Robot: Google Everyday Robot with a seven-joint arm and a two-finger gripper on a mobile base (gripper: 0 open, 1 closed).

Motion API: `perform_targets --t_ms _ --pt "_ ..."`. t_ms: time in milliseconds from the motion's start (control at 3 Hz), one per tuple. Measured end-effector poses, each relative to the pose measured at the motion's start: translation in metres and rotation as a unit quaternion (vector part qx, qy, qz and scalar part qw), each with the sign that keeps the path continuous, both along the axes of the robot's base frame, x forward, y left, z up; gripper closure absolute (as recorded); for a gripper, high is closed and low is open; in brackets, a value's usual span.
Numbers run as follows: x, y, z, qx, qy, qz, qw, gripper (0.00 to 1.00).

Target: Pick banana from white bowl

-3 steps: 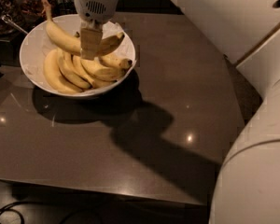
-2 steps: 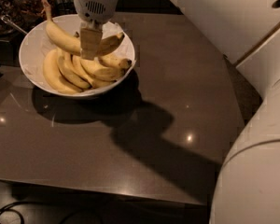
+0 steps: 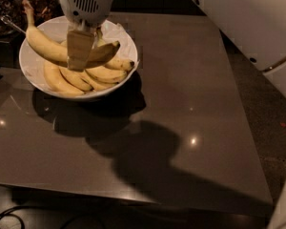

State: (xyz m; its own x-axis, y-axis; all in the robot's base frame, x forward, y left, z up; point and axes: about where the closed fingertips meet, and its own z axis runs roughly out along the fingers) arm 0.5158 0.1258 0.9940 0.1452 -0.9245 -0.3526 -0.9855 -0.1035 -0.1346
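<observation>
Gripper (image 3: 80, 56): one, hanging from the white wrist housing over the far-left part of the counter (image 3: 190, 104), directly above the white bowl (image 3: 120, 34). Its tan pad stands upright across the middle of the banana (image 3: 40, 44), and the jaws are clenched on that fruit.

Nearest the viewer, dark cables (image 3: 19, 221) lie below the counter's front edge. The counter is one dark, glossy slab carrying a few small light reflections. One broad shadow (image 3: 148, 161) of the arm spreads across its near half and joins the shadow under the bowl.

Farther back stands one white bowl, round and deep, resting on the counter's left side. Inside it lie the shorter bananas (image 3: 102, 74), at least four, plump and yellow, packed side by side along the bowl's near wall; one shows a dark tip toward the right rim.

Above them is the one long banana, strongly curved, held crosswise over the bowl. Its thin stem points up and left past the bowl's far-left rim; its dark tip points right.

Beyond the bowl, at far left, sits dark clutter that cannot be identified. One large white arm segment (image 3: 248, 18) fills the upper right.
</observation>
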Motion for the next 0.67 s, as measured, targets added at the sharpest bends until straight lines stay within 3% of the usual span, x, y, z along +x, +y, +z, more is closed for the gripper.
perform_targets --t_ms 333,667 --pt "-0.0273 0.0033 0.0028 0.011 0.018 0.01 0.9997 1.0" --pt "-0.0269 0.0059 0.0034 0.015 0.016 0.01 0.9997 1.0"
